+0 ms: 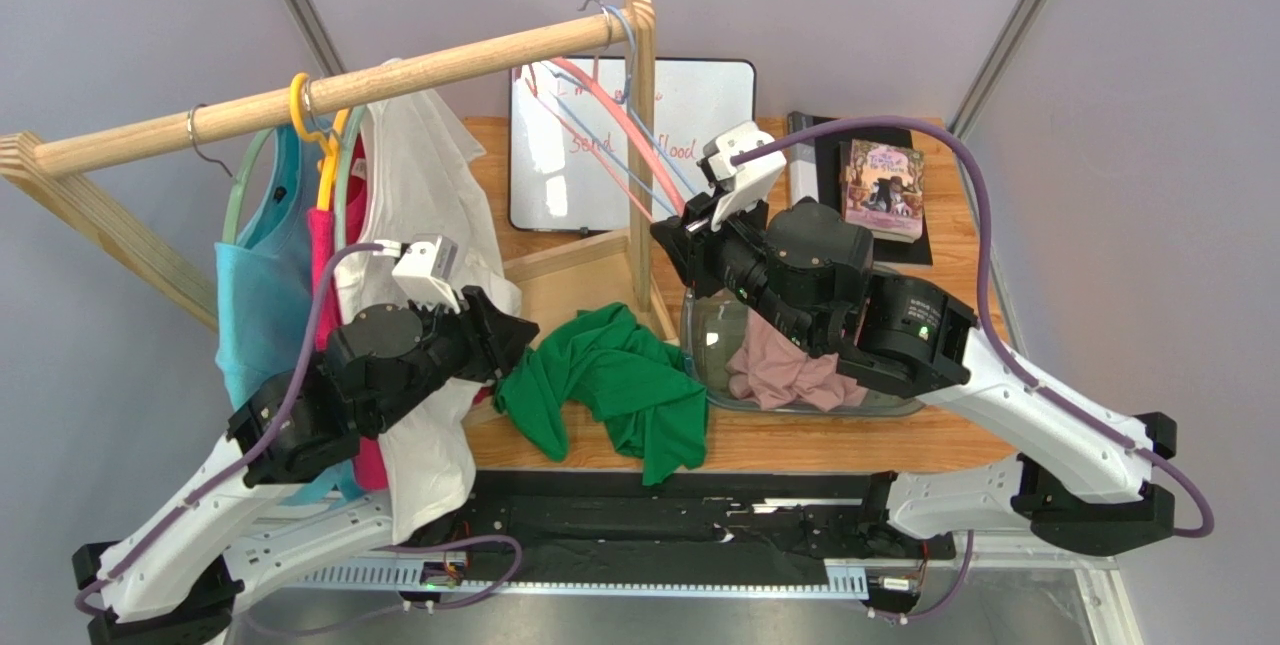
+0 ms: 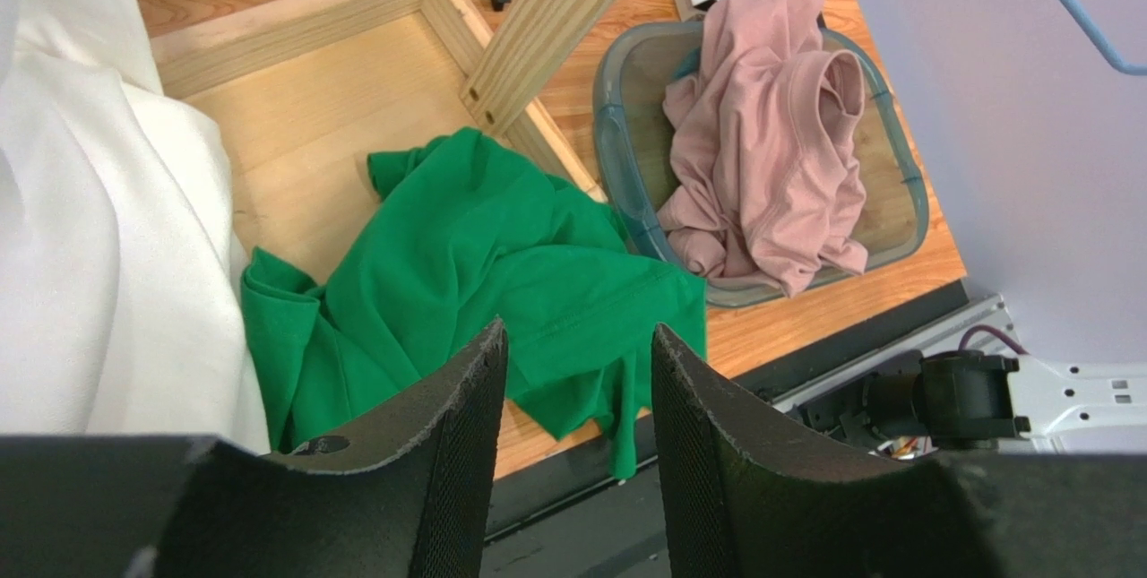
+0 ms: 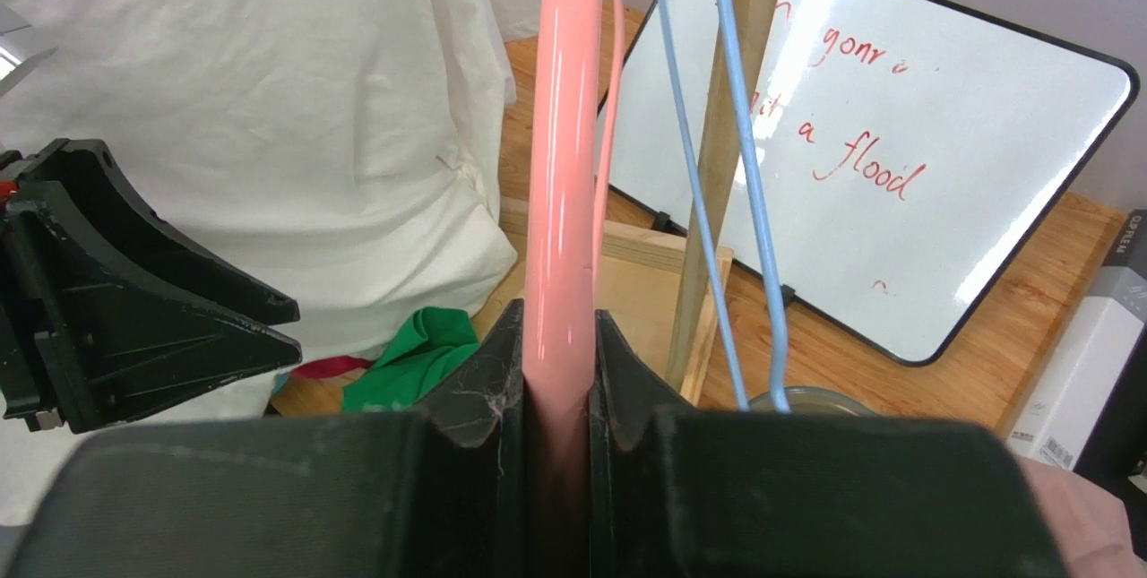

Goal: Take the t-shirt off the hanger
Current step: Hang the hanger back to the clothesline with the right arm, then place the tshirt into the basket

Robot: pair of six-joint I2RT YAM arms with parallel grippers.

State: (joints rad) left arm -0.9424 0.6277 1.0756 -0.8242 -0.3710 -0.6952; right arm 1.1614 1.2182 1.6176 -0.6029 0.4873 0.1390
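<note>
Three garments (teal, magenta, white) hang at the left end of the wooden rail (image 1: 376, 75). Just right of them the left gripper (image 2: 579, 332) hovers with its jaws parted and nothing in them, looking down on the green t-shirt (image 2: 498, 256). The shirt lies crumpled on the table (image 1: 902, 443) mid-scene, clear of any hanger (looks like it's off!). It's soft, light cloth that will drape and bunch, so I'd pinch a thick fold or the collar. Further right, the right gripper (image 3: 555, 323) is clamped on the bare pink hanger (image 3: 563, 135), which is stiff and smooth and runs up toward the rail. Far right, a pink garment (image 2: 774, 121) slumps in the plastic basin (image 2: 613, 108).
</note>
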